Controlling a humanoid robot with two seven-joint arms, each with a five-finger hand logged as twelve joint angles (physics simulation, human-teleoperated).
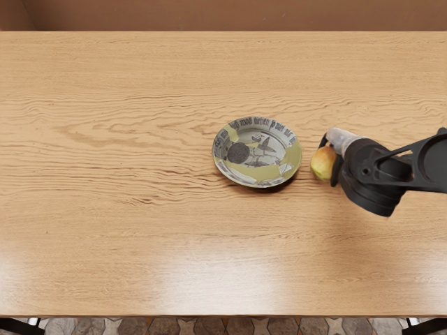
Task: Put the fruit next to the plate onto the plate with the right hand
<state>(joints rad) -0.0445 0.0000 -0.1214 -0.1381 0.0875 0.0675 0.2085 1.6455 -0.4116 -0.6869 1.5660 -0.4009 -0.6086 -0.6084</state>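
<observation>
Yellow fruit [322, 164]: we log it just beside the plate [257, 151], toward the table's [140, 209] right edge, right hand [349, 164] clamped around it.

Light wood table [140, 209] fills nearly the whole view, with strong wavy grain running left to right. Soft glossy sheen on the near half, brightest around the front middle; lighting is even, no hard shadows. Plain brown wall [223, 14] in a narrow strip behind the far edge, darker at the top left corner. Below the near edge, a sliver of floor [209, 326] with brown-grey patterned tiles. Dark table legs [14, 325] at both bottom corners.
</observation>
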